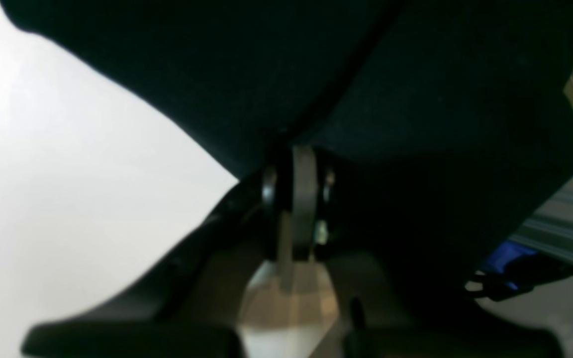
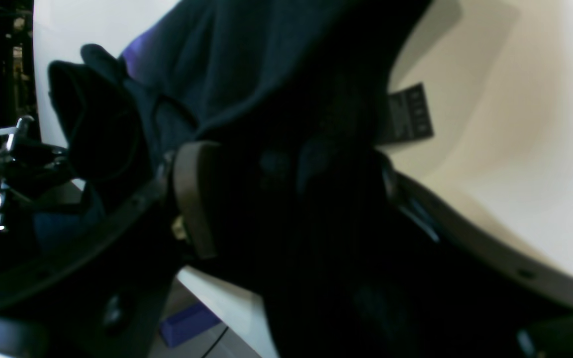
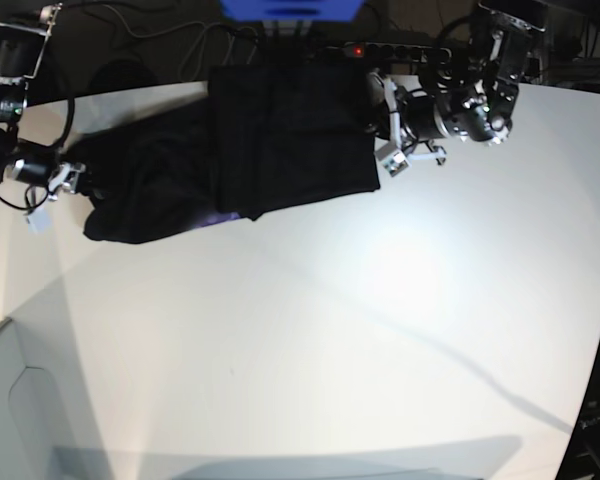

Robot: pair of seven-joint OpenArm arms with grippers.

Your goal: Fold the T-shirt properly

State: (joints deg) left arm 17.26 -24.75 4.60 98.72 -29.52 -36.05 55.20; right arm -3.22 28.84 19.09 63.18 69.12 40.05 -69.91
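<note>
Claws (image 3: 378, 130) at T-shirt (image 3: 280, 130) ends

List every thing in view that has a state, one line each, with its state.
T-shirt: stretched flat along the table's far edge, not yet folded, one end bunched.
Left pincer: shut on the T-shirt's edge.
Right pincer: jaws wide, T-shirt cloth bunched between them.
Table: white, bare in front of the T-shirt.

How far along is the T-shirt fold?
Early. The T-shirt lies stretched along the table's far edge, not yet a compact fold. Left gripper is shut on one end of it; black fabric fills the right gripper, whose grasp can't be confirmed. Remaining: fold it down into a neat rectangle.
</note>
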